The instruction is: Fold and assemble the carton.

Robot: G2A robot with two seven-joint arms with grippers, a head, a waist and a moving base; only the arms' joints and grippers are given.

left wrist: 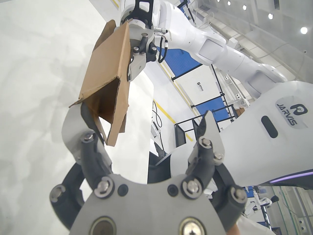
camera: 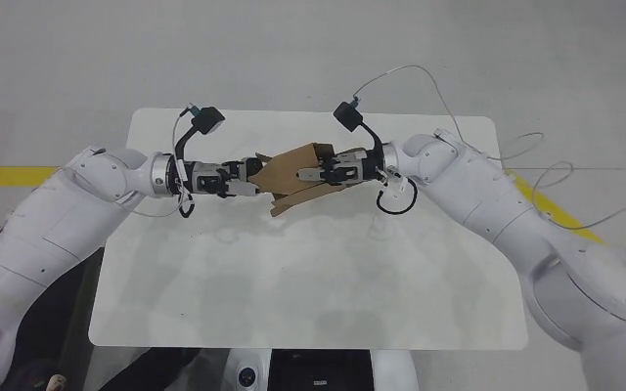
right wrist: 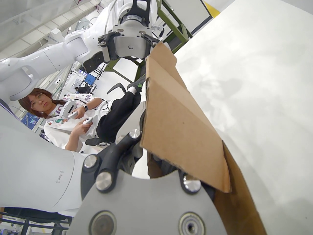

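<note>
Carton is half-opened and sits between both arms, above the far half of the table. Right gripper is clamped on one carton wall. Left gripper is spread wide, with one finger against the carton's open end.

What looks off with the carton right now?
The carton, gripped by the right end effector above the table, is skewed rather than square, one flap splaying loose. The left end effector is open, one finger against its end. No tears visible.
</note>
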